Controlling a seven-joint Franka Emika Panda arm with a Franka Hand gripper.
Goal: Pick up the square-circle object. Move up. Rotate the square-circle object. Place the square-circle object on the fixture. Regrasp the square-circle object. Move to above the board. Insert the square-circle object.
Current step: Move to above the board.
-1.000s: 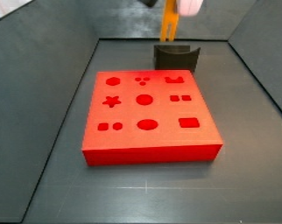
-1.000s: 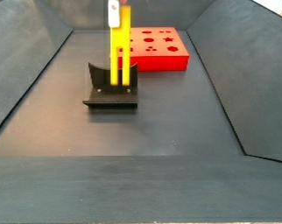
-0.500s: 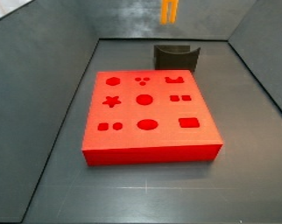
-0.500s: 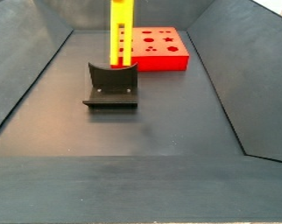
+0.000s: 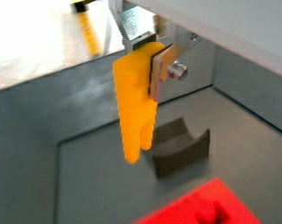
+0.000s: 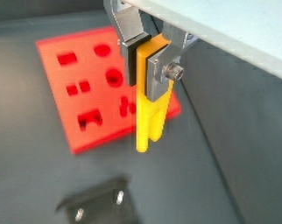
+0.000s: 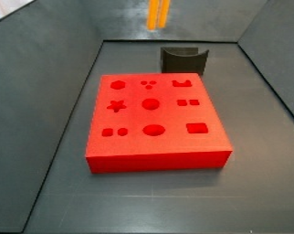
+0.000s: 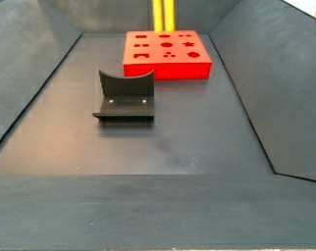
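Note:
The square-circle object (image 5: 134, 109) is a long yellow-orange bar that hangs upright, its upper end clamped between the silver fingers of my gripper (image 5: 150, 61). In both wrist views the gripper (image 6: 150, 70) is shut on it. Only the lower part of the square-circle object (image 7: 158, 13) shows at the upper edge of both side views, high in the air (image 8: 162, 14); the gripper itself is out of those frames. The dark fixture (image 7: 183, 59) stands bare behind the red board (image 7: 156, 119). Beneath the bar lie the board (image 6: 85, 79) and, off to one side, the fixture (image 6: 96, 203).
Grey sloping walls (image 8: 29, 78) enclose the dark floor (image 8: 161, 147) on all sides. The board (image 8: 168, 54) has several shaped holes in its top. The fixture (image 8: 124, 95) stands on the floor in front of it.
The square-circle object has risen off the fixture and shifted sideways toward the board, still held. The gripper has left the side views upward.

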